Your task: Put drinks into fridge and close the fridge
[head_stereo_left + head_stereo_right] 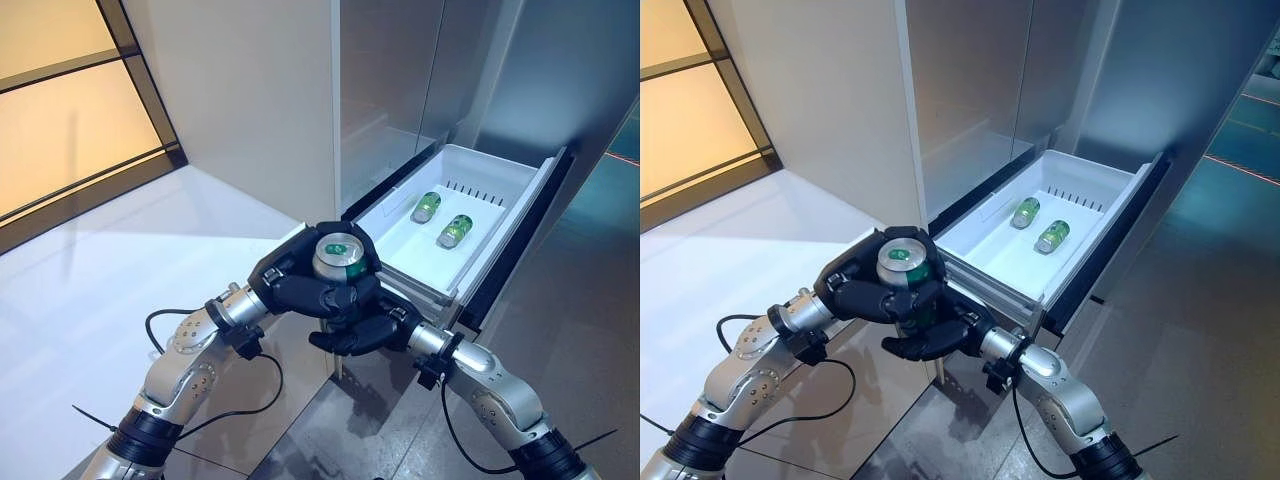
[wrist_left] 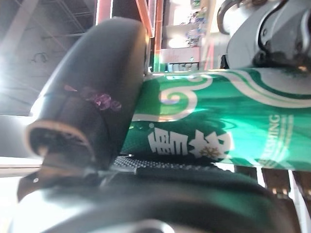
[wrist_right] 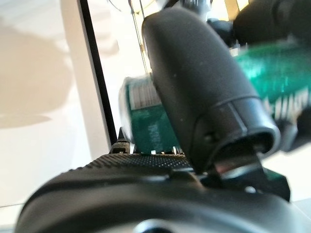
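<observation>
Our left hand (image 1: 300,285) fingers wrap the green can (image 1: 340,256), right hand (image 1: 362,328) open under; we lift gently over the drawer (image 1: 400,235) beyond them

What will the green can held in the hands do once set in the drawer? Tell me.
Likely to roll if laid down: the green can is round and smooth, and two cans already lie on their sides in the white drawer. Probably slippery too, given its glossy wall; the left robot hand wraps it, the right robot hand supporting below.

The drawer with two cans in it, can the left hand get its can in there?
Probably yes. The drawer is open with bare floor beside the two cans, and the left hand holds its can just before it.
</observation>
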Robot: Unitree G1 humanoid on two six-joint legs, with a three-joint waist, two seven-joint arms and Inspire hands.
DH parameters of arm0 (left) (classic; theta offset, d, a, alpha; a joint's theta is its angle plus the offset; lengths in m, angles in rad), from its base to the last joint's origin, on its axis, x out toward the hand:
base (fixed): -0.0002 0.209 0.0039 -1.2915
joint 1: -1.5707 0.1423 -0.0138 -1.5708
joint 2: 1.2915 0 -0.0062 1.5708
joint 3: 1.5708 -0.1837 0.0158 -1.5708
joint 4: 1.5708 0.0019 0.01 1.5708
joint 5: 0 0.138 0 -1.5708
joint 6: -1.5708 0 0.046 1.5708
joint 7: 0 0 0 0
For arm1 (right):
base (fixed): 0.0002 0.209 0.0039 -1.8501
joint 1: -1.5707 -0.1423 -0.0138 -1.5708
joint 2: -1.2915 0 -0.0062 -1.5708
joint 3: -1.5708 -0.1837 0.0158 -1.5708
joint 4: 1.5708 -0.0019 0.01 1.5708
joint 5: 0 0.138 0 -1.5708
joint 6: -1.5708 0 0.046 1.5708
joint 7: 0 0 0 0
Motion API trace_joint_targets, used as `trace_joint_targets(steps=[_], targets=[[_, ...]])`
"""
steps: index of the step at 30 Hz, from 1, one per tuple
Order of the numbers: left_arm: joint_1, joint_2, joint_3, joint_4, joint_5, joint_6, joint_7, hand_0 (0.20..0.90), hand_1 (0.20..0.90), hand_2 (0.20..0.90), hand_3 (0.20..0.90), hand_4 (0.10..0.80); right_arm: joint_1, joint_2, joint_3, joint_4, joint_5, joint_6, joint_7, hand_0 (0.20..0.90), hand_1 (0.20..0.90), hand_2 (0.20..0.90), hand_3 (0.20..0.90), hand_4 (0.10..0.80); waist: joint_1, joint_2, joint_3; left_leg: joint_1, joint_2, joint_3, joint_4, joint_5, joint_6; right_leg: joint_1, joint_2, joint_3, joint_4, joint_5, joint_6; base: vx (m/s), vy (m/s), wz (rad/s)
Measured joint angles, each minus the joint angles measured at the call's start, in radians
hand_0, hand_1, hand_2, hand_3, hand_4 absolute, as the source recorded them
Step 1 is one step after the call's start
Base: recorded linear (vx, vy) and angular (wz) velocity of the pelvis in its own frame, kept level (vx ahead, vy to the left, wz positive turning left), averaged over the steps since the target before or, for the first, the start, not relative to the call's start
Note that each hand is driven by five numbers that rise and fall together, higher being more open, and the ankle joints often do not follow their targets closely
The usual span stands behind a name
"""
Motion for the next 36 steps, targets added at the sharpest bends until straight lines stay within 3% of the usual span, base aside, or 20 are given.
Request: trace_joint_targets(steps=[10, 11, 12, 13, 29, 30, 31, 36], targets=[[-0.024, 0.015, -0.017, 0.000, -0.005, 0.038, 0.000, 0.300, 0.300, 0.300, 0.200, 0.100, -0.023, -0.032, 0.030, 0.002, 0.042, 0.030, -0.012, 0.900, 0.900, 0.900, 0.900, 0.800, 0.002, 0.000, 0.000, 0.000, 0.000, 0.005, 0.000, 0.000, 0.000, -0.001, 0.000, 0.000, 0.000, 0.001, 0.000, 0.000, 0.000, 0.00], [-0.024, 0.019, -0.019, 0.000, -0.009, 0.043, 0.000, 0.300, 0.300, 0.300, 0.200, 0.100, -0.023, -0.033, 0.035, 0.003, 0.045, 0.032, -0.015, 0.747, 0.747, 0.747, 0.722, 0.622, 0.002, -0.001, 0.000, 0.000, 0.000, 0.005, 0.000, 0.000, 0.000, -0.001, 0.000, 0.000, 0.000, 0.001, 0.000, 0.000, 0.000, 0.00], [-0.024, 0.024, -0.019, 0.000, -0.011, 0.044, 0.000, 0.300, 0.300, 0.300, 0.200, 0.100, -0.023, -0.034, 0.043, 0.003, 0.057, 0.032, -0.025, 0.356, 0.356, 0.356, 0.266, 0.166, 0.002, -0.001, 0.000, 0.000, 0.000, 0.006, 0.000, 0.000, 0.000, -0.001, 0.000, 0.001, 0.000, 0.001, 0.000, 0.000, 0.000, 0.00], [-0.024, 0.025, -0.019, 0.000, -0.011, 0.045, 0.000, 0.300, 0.300, 0.300, 0.200, 0.100, -0.023, -0.034, 0.045, 0.003, 0.060, 0.032, -0.029, 0.300, 0.300, 0.300, 0.200, 0.100, 0.002, -0.001, 0.000, 0.000, 0.000, 0.006, 0.000, 0.000, 0.000, 0.000, 0.000, 0.001, 0.000, 0.002, 0.000, 0.000, 0.000, 0.00], [-0.024, 0.023, -0.017, 0.007, -0.054, 0.074, 0.048, 0.309, 0.309, 0.309, 0.211, 0.111, -0.023, -0.042, 0.089, 0.003, 0.065, 0.007, -0.085, 0.300, 0.300, 0.300, 0.200, 0.100, 0.013, -0.001, 0.000, 0.005, 0.000, 0.012, 0.000, 0.000, 0.000, 0.002, 0.000, 0.006, 0.000, 0.004, 0.000, 0.000, 0.000, 0.00], [-0.024, 0.023, -0.016, 0.007, -0.054, 0.074, 0.048, 0.644, 0.644, 0.644, 0.601, 0.501, -0.023, -0.042, 0.090, 0.003, 0.065, 0.006, -0.087, 0.300, 0.300, 0.300, 0.200, 0.100, 0.014, -0.001, 0.000, 0.005, 0.000, 0.012, 0.000, 0.000, 0.000, 0.002, 0.000, 0.006, 0.000, 0.004, 0.000, 0.000, 0.000, 0.00], [-0.024, 0.023, -0.016, 0.007, -0.053, 0.074, 0.049, 0.900, 0.900, 0.900, 0.900, 0.800, -0.023, -0.042, 0.090, 0.003, 0.065, 0.005, -0.089, 0.300, 0.300, 0.300, 0.200, 0.100, 0.017, -0.001, 0.000, 0.005, 0.000, 0.012, 0.000, 0.000, 0.000, 0.002, 0.000, 0.006, 0.000, 0.004, 0.000, 0.000, 0.000, 0.00], [-0.024, 0.017, -0.019, 0.007, -0.048, 0.054, 0.079, 0.900, 0.900, 0.900, 0.900, 0.800, -0.023, -0.038, 0.090, 0.002, 0.074, 0.000, -0.110, 0.300, 0.300, 0.300, 0.200, 0.100, 0.021, -0.002, 0.000, 0.006, 0.000, 0.012, 0.000, 0.000, 0.000, 0.003, 0.000, 0.006, 0.000, 0.004, 0.000, 0.000, 0.000, 0.00]])
